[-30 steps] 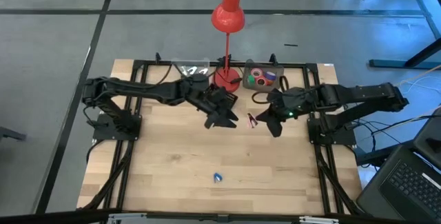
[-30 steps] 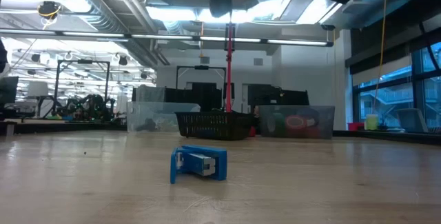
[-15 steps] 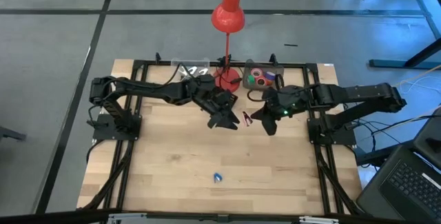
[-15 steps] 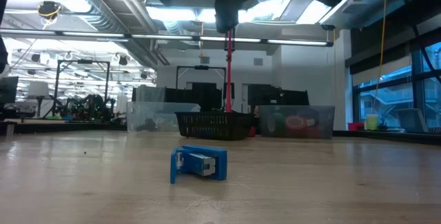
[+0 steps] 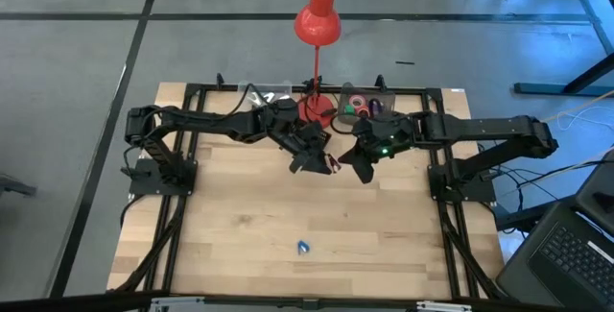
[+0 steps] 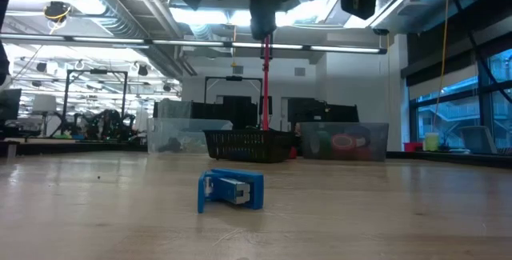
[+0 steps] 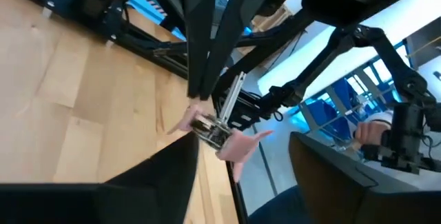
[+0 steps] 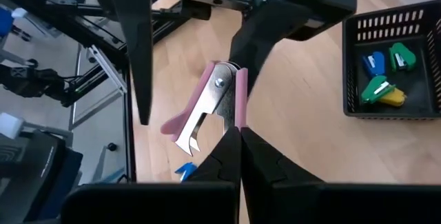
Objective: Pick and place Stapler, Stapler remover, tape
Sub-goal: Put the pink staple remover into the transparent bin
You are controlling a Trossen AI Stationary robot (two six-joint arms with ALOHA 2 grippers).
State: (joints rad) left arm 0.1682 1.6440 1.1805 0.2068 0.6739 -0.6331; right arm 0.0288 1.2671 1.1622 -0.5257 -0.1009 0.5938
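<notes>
The pink staple remover with metal claws hangs in the air over the far middle of the table, also seen as the remover in the high view. My right gripper is shut on it. My left gripper is open right beside it, its fingers standing either side of the remover without touching. The blue stapler lies on the near part of the table, shown on its side as the stapler. The tape rolls sit in a grey tray at the far edge, partly hidden by my right arm. My right gripper pinches one pink handle of the staple remover between its two fingertips. It comes slanting down from the table's right side. The remover is lifted clear of the table, and its hinge end points away from the fingers.
A red desk lamp stands at the far edge, its base just behind both grippers. A black basket holds small coloured staplers and also shows as the basket. Bare wooden tabletop lies toward the near edge.
My right gripper has carried the staple remover toward the table's left, closing on my left gripper, and stayed shut on it. My left gripper has stayed near the table's middle. The stapler has not moved.
</notes>
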